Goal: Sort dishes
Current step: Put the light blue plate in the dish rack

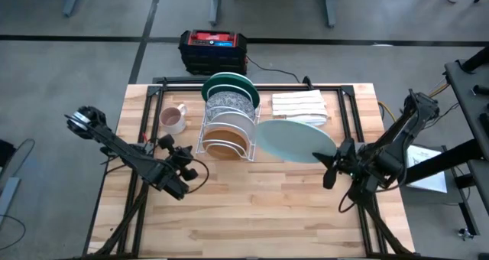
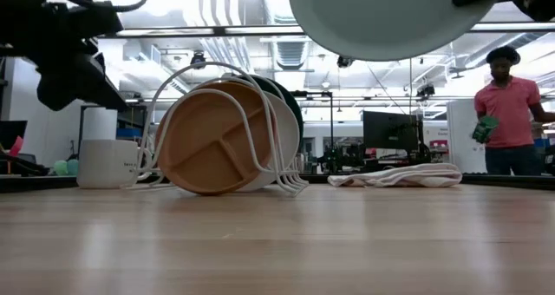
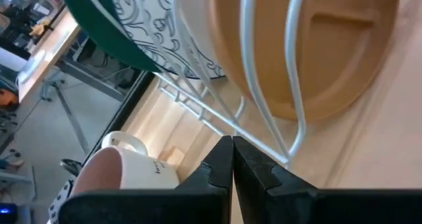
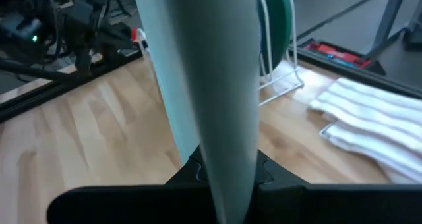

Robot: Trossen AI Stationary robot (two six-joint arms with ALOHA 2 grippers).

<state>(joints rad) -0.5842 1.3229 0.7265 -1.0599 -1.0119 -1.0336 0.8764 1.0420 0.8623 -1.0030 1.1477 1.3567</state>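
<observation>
A white wire rack (image 1: 225,130) at the table's far middle holds four plates on edge: the dark green one (image 1: 229,84) farthest, the grey-speckled one (image 1: 229,103), a plain whitish one, and the tan-brown one (image 1: 224,140) nearest. My right gripper (image 1: 330,160) is shut on the plain pale green plate (image 1: 294,141), which is in the air to the right of the rack; it shows high up in the low view (image 2: 381,17). My left gripper (image 1: 172,147) is shut and empty, close to the rack's near left corner, between the mug and the tan-brown plate (image 3: 310,59). My right gripper pinches the pale green plate's rim (image 4: 227,165) between its two fingers, one on each face, at the edge toward the table's near right. The fingers come roughly level from the table's right side. The plate is lifted clear of the table and stretches away from the fingers toward the rack.
A pink-and-white mug (image 1: 174,120) stands left of the rack. Folded white cloths (image 1: 300,105) lie right of the rack, at the far side. A black and red box (image 1: 214,50) sits beyond the table's far edge. A person (image 2: 507,113) stands in the room behind.
</observation>
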